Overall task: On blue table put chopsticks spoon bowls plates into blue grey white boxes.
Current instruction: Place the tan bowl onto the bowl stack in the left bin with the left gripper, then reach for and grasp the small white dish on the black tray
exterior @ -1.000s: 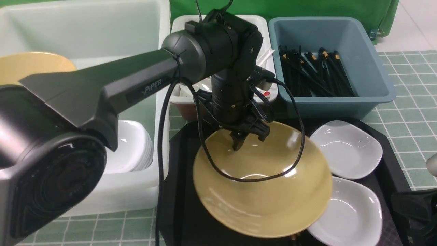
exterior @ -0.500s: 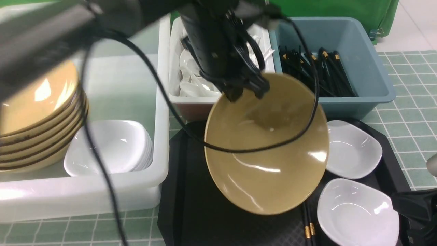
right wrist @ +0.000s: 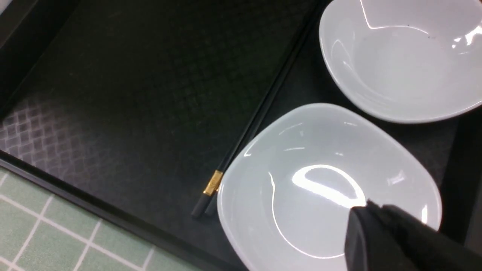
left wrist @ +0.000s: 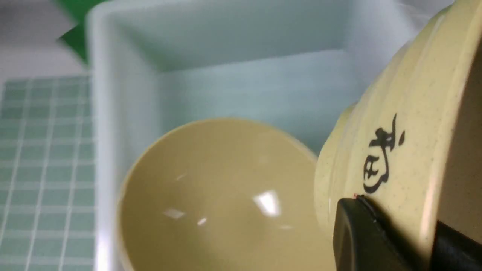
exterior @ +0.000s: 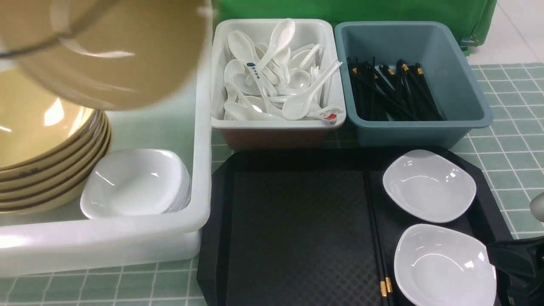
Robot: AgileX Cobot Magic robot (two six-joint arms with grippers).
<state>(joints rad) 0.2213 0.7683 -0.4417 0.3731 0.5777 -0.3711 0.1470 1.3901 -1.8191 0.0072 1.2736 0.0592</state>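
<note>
My left gripper (left wrist: 410, 241) is shut on the rim of a tan bowl (exterior: 114, 55), held tilted over the big translucent tub (exterior: 127, 242). Below it in the tub lies a stack of bowls (exterior: 38, 140), whose top bowl (left wrist: 218, 195) faces up, beside stacked white plates (exterior: 136, 182). On the black tray (exterior: 297, 233) sit two white plates (exterior: 429, 185) (exterior: 444, 265) and a pair of chopsticks (exterior: 376, 238). My right gripper (right wrist: 371, 207) hovers shut and empty over the nearer plate (right wrist: 324, 180). Spoons (exterior: 293, 106) fill the white box (exterior: 276, 123). More chopsticks (exterior: 391, 93) lie in the blue-grey box (exterior: 425, 127).
The grid-printed table (exterior: 510, 140) shows around the tray and boxes. A green backdrop (exterior: 382, 8) hangs behind the boxes. The tub stands against the tray's left side, and the two small boxes stand behind the tray.
My left arm has lifted the tan bowl off the tray and swung it left over the tub. That uncovered the chopsticks on the tray. My right gripper has stayed put.
</note>
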